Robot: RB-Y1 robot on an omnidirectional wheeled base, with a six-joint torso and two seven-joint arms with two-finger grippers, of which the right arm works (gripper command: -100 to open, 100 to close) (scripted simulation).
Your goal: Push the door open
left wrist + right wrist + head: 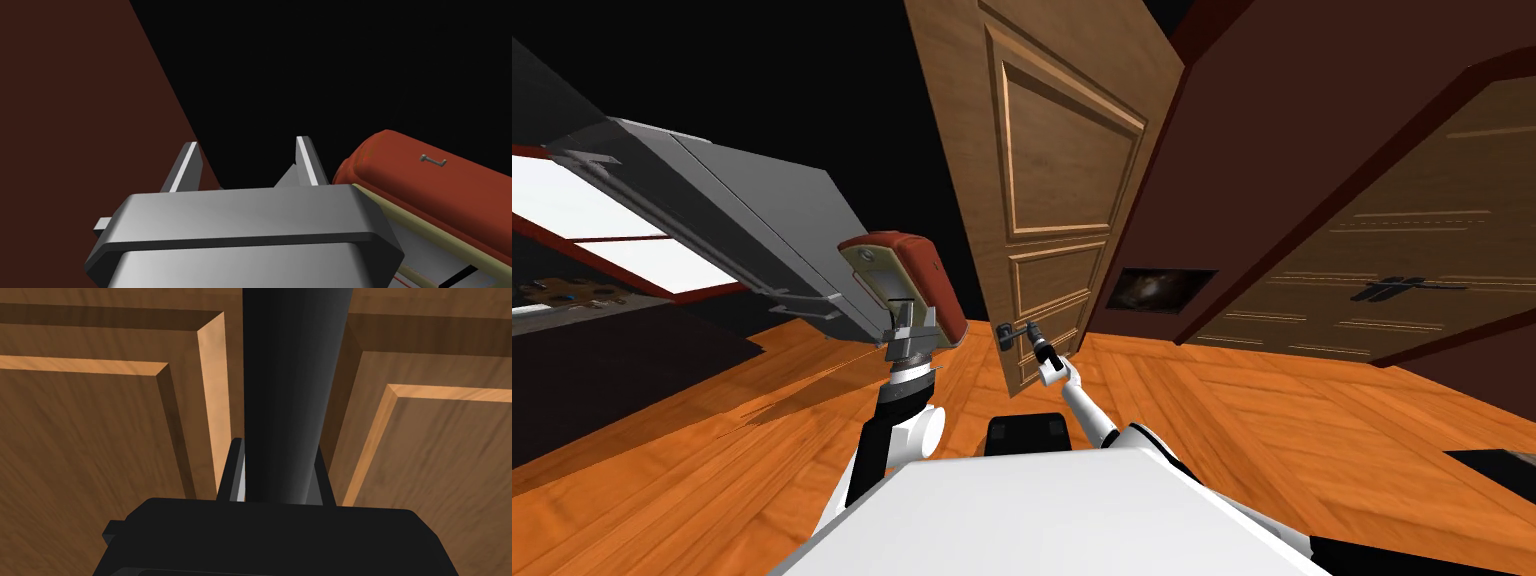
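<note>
while the right gripper squeezes tight on the dark door handle, the left gripper hangs with its fingers wide apart, holding nothing, beside a red and cream thing. just ahead stands the brown wooden door, at an angle to the dark red wall.

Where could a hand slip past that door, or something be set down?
Bare wooden floor stretches right of the door, along the dark red wall. A black area opens between door and red-and-cream object. It is crowded at the lever handle, where the right gripper is clamped.
</note>
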